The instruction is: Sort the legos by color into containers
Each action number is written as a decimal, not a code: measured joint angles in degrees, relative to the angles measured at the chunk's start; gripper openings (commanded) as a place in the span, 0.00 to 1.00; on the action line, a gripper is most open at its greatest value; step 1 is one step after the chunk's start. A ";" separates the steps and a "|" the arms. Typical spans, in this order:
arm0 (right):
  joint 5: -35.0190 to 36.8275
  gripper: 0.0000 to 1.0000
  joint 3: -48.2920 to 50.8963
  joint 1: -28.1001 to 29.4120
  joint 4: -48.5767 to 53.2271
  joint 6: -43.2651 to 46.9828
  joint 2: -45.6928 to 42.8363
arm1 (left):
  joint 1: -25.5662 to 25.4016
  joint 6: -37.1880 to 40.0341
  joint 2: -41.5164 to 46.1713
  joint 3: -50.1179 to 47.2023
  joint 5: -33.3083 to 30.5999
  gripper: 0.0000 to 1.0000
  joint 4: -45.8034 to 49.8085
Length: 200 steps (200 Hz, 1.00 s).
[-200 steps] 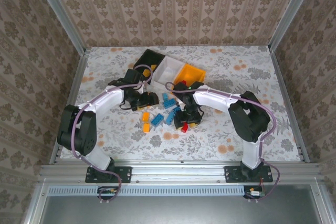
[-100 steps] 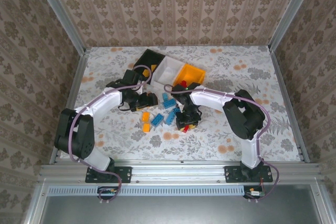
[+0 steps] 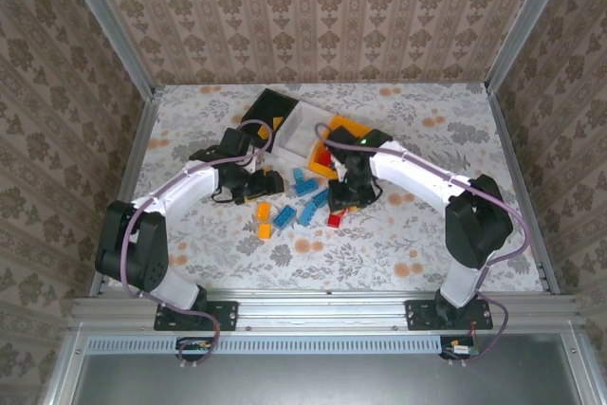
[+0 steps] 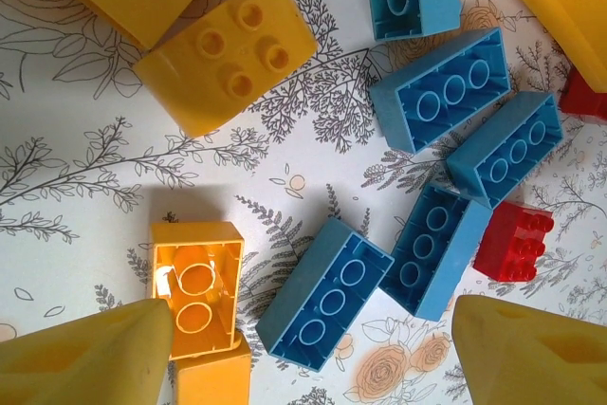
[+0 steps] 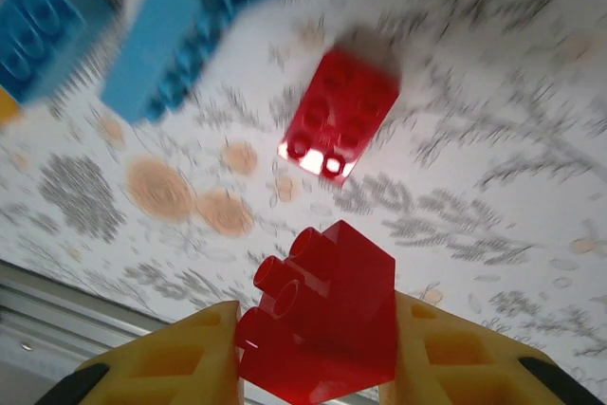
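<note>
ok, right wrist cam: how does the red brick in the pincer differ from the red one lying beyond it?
The held red brick is clamped in the right pincer, clear of the floral tablecloth; the loose red brick lies on it. The held one looks sharp, studs pointing left in view; the loose one is motion-blurred. Both are red.

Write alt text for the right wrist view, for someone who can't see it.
The right tool clamps a red brick between its two yellow fingers, held above a floral table. On the table lie a second red brick and several blue bricks, all blurred.
</note>
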State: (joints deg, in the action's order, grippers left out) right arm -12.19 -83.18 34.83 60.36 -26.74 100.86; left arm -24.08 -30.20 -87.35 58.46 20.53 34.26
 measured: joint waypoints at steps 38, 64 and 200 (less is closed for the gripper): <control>-0.04 0.35 -13.31 -7.34 0.17 0.04 4.33 | 0.00 0.66 0.85 0.00 0.00 0.80 0.59; 0.00 0.35 -22.82 -9.90 0.02 0.37 11.67 | 0.00 1.33 2.14 -0.55 -0.22 0.80 1.29; 5.42 0.65 -37.48 -11.69 4.74 3.02 26.36 | 0.15 3.13 4.57 -4.48 -4.13 0.77 7.28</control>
State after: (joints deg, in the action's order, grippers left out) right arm -6.76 -120.66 23.14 65.10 -23.73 127.22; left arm -23.92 -27.07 -82.78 53.98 16.40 41.54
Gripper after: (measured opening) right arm 0.647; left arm 0.779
